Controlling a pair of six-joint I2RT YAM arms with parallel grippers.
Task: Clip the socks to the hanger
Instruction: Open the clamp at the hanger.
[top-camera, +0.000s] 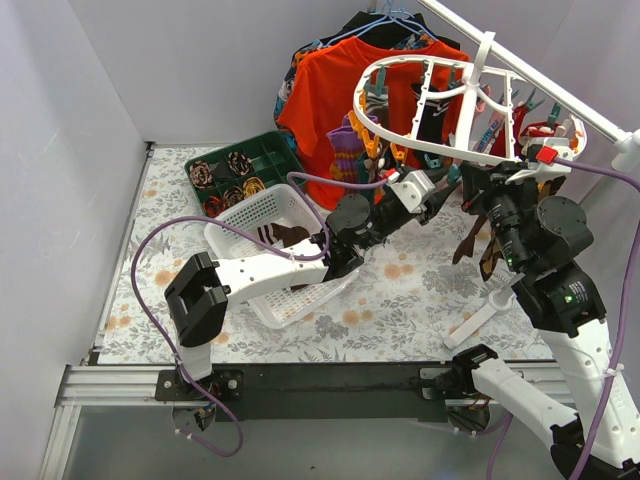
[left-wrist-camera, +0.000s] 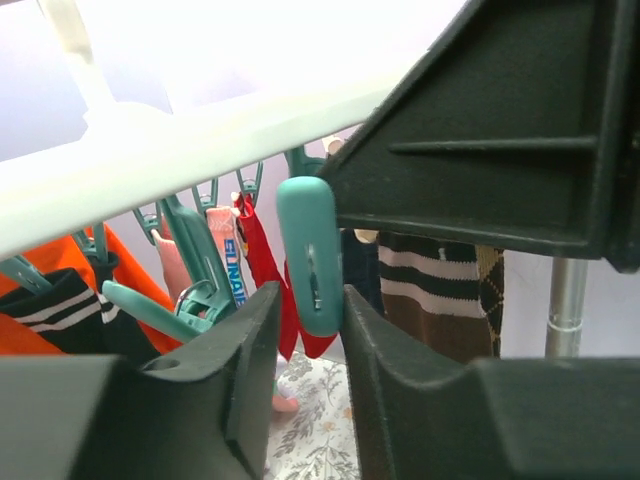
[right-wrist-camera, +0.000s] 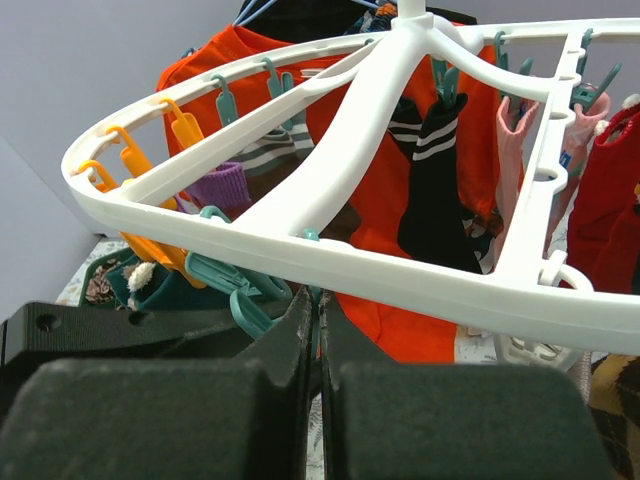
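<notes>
The shut right tool (right-wrist-camera: 318, 320) sits just beside the upright teal clip (left-wrist-camera: 308, 250) that the left tool (left-wrist-camera: 310, 305) squeezes.

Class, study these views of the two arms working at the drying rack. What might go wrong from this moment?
1. The left tool pinches the teal plastic clip; the smooth clip may slip free.
2. The white oval plastic hanger hangs from the white rail, so pushing may swing it.
3. The brown argyle sock dangles near the right tool, not yet in that clip; it may miss.
</notes>
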